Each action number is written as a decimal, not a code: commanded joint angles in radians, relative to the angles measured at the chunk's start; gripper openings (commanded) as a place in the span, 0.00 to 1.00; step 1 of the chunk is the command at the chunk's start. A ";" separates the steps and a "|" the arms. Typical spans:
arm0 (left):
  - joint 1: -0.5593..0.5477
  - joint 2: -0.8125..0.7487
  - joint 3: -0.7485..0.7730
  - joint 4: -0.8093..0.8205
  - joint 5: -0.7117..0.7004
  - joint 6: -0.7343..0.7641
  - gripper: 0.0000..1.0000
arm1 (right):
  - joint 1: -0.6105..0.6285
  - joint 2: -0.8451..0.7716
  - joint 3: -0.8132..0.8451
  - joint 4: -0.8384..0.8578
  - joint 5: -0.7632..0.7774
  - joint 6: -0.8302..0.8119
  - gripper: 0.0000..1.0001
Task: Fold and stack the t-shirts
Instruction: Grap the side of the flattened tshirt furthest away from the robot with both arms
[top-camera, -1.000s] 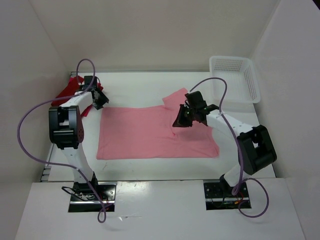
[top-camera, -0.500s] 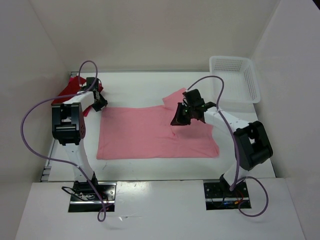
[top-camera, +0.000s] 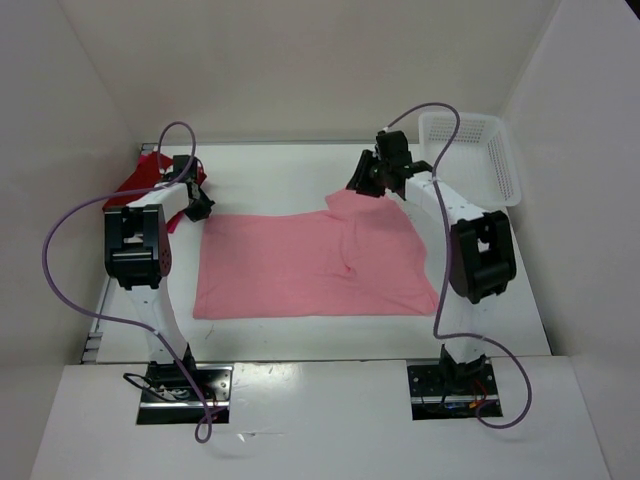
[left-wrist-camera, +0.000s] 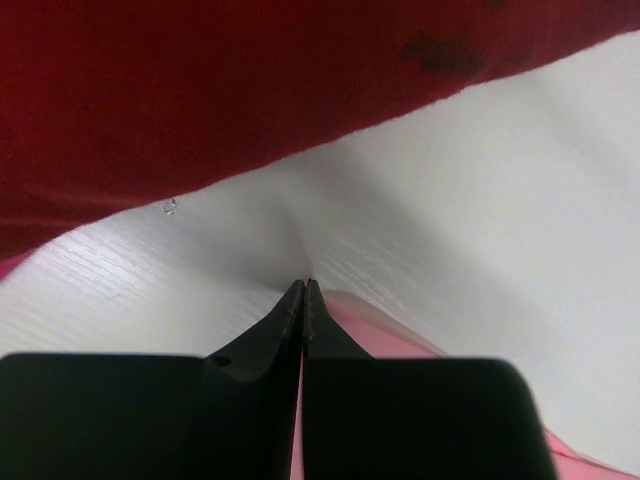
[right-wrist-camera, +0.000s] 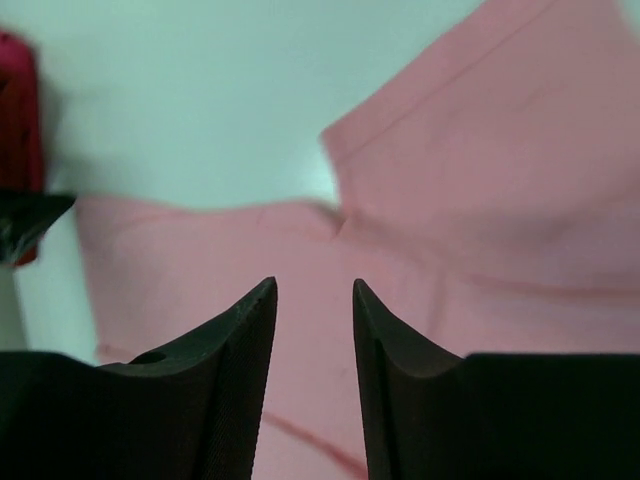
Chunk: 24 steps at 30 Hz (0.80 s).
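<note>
Since a second ago the right gripper (right-wrist-camera: 313, 288) swung from mid-shirt to the far sleeve, jaws parted, empty. The left gripper (left-wrist-camera: 304, 286) pinched shut at the far-left corner of the light pink t-shirt (top-camera: 300, 270), which lies flat mid-table.

The light pink t-shirt (top-camera: 310, 265) is plain, with no print; the red shirt (top-camera: 150, 178) is deep crimson, with a few darker blotches (left-wrist-camera: 440, 55); the mesh basket (top-camera: 512, 160) is white, a grid of small holes; the table (top-camera: 270, 175) is white; the left gripper (left-wrist-camera: 303, 288) and right gripper (right-wrist-camera: 313, 288) are black; the cables (top-camera: 178, 124) are purple.
</note>
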 joint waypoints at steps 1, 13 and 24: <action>0.005 -0.017 0.015 -0.008 0.003 0.023 0.00 | -0.036 0.136 0.138 0.028 0.159 -0.065 0.42; 0.005 -0.175 -0.021 -0.008 0.050 0.023 0.00 | -0.055 0.461 0.540 -0.092 0.420 -0.164 0.53; -0.004 -0.204 -0.031 -0.019 0.050 0.013 0.00 | -0.064 0.685 0.810 -0.213 0.460 -0.192 0.54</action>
